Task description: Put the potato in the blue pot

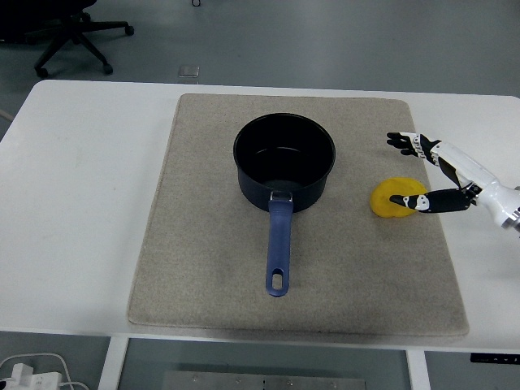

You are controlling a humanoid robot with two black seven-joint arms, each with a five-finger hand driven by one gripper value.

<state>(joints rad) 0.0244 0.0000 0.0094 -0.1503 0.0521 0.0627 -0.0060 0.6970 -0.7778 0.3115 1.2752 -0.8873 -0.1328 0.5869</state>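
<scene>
A yellow potato [392, 195] lies on the right part of a grey mat [203, 268]. The dark blue pot [284, 161] stands upright in the mat's middle, empty, its blue handle [278, 248] pointing toward the near edge. My right hand [409, 171] reaches in from the right edge with its fingers spread. The thumb lies over the potato's near side and the other fingers are stretched out above its far side. The fingers are not curled around the potato. My left arm is out of sight.
The mat covers the middle of the white table [77, 187]. Beyond the table's far edge, at the top left, the base of an office chair [73, 36] stands on the floor. Cables and a plug [28, 372] lie below the near left corner.
</scene>
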